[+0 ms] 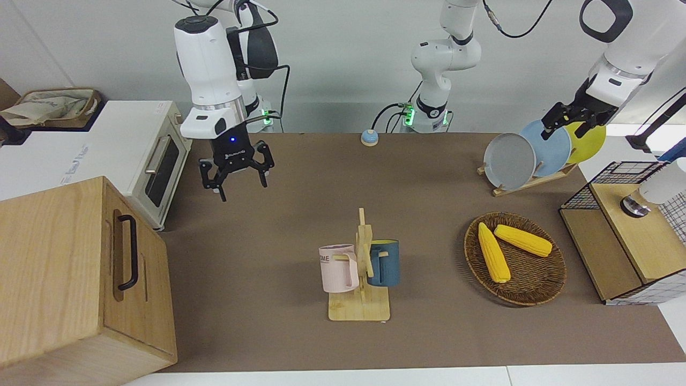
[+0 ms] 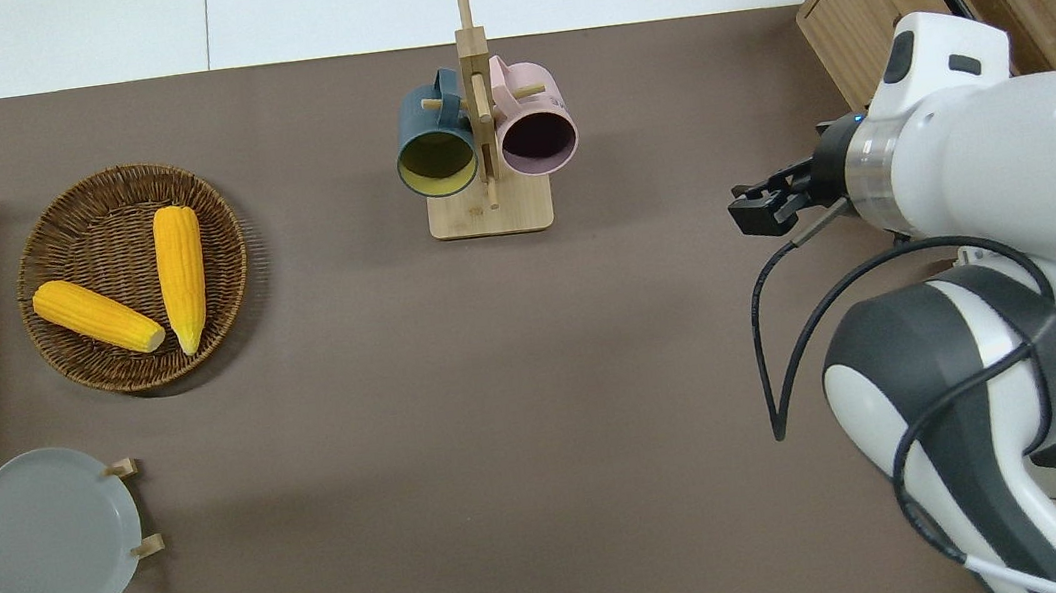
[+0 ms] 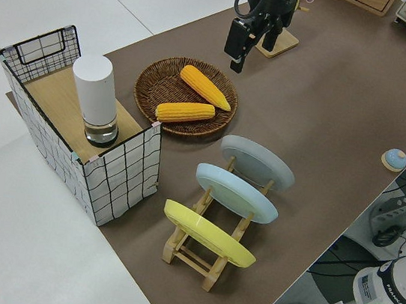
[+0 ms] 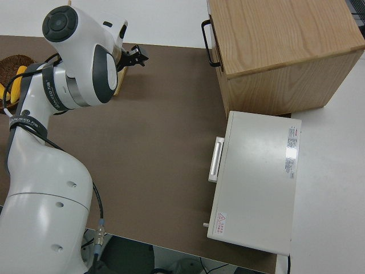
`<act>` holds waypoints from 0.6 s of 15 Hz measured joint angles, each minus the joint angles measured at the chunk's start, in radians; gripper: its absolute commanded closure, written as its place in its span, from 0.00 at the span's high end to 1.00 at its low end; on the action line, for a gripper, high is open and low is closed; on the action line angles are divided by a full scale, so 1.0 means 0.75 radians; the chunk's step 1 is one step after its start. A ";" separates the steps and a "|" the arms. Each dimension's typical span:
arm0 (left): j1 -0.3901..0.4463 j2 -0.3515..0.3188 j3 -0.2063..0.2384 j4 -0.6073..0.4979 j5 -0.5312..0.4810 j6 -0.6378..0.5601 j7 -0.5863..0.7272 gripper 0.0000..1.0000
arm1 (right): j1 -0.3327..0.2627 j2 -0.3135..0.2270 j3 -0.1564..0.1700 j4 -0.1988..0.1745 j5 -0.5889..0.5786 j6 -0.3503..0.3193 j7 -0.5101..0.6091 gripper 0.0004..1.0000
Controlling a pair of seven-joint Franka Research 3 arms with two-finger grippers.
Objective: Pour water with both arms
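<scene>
Pink mug & blue mug are seen hung on rack at table's 12 o'clock, untouched, w/ right gripper splayed empty approx. 4 o'clock of rack, left gripper likewise empty, raised at its own end; pouring is judged unstarted.

You see a matt brown counter, a rough woven wicker basket, a pale wooden mug stand, glossy plates, and a grained wood cabinet.
</scene>
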 measured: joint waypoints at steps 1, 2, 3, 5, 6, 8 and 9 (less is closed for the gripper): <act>0.000 0.000 0.018 0.002 0.002 0.001 0.034 1.00 | 0.007 0.004 0.006 -0.022 -0.004 0.063 -0.004 0.99; 0.000 0.000 0.034 0.003 0.012 0.001 0.064 1.00 | 0.014 0.007 0.010 -0.043 -0.007 0.116 -0.005 0.99; 0.000 0.000 0.050 0.005 0.025 0.001 0.101 1.00 | 0.019 0.010 0.015 -0.060 -0.010 0.159 -0.005 0.99; 0.001 0.000 0.082 0.007 0.043 0.003 0.164 1.00 | 0.021 0.011 0.021 -0.082 -0.012 0.221 -0.005 0.99; 0.002 0.000 0.101 0.007 0.044 0.005 0.194 1.00 | 0.021 0.011 0.022 -0.091 -0.012 0.257 -0.005 0.99; 0.008 0.000 0.138 0.008 0.046 0.020 0.251 1.00 | 0.032 0.012 0.023 -0.114 -0.012 0.327 -0.005 0.99; 0.017 0.000 0.150 0.008 0.046 0.031 0.281 1.00 | 0.043 0.017 0.023 -0.122 -0.012 0.355 -0.003 0.99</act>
